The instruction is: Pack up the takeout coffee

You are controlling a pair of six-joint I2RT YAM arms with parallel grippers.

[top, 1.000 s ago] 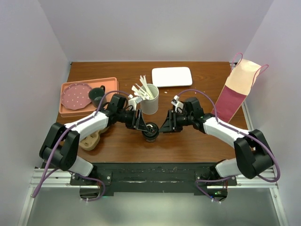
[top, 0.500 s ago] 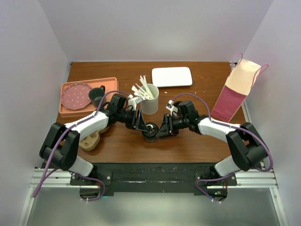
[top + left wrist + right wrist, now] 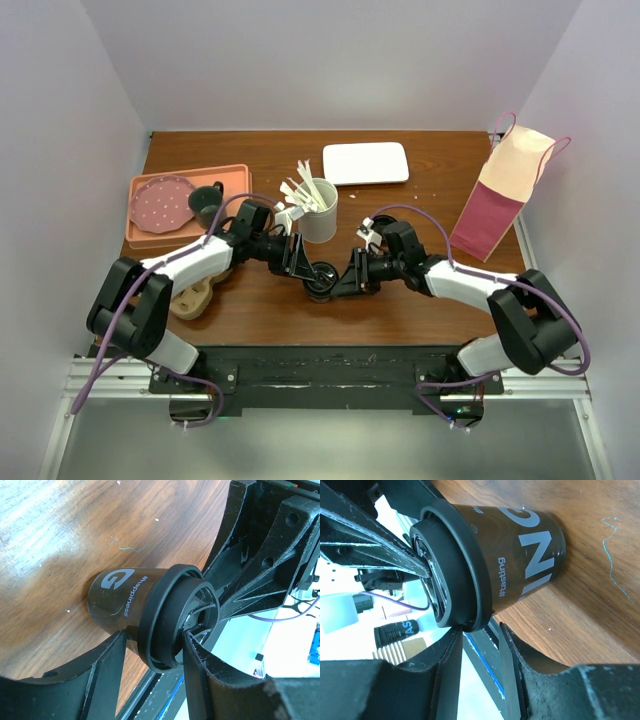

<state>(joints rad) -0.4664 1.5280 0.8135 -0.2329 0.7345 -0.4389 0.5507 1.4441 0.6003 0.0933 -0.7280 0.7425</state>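
The takeout coffee [image 3: 322, 278], a dark brown cup with a black lid, stands on the table between the two arms. From the left, my left gripper [image 3: 308, 270] is part open at its top. In the left wrist view one finger [image 3: 107, 665] lies against the cup wall [image 3: 120, 600] under the rim, the other [image 3: 197, 665] on the lid's top. My right gripper [image 3: 345, 282] reaches in from the right. Its fingers [image 3: 452, 665] stand apart at the lid's edge, one tip touching the lid, the other short of the cup wall [image 3: 520, 545].
A taller white cup of stirrers [image 3: 319, 215] stands just behind the coffee. Farther back is a white rectangular tray [image 3: 366, 163]. A pink paper bag [image 3: 500, 195] stands at the right. An orange tray [image 3: 235, 180] holding a pink plate [image 3: 160, 203] and a dark mug [image 3: 206, 203] is at the left.
My right gripper has moved left up to the cup and its fingers have drawn closer together. The left gripper has stayed part open and barely moved.
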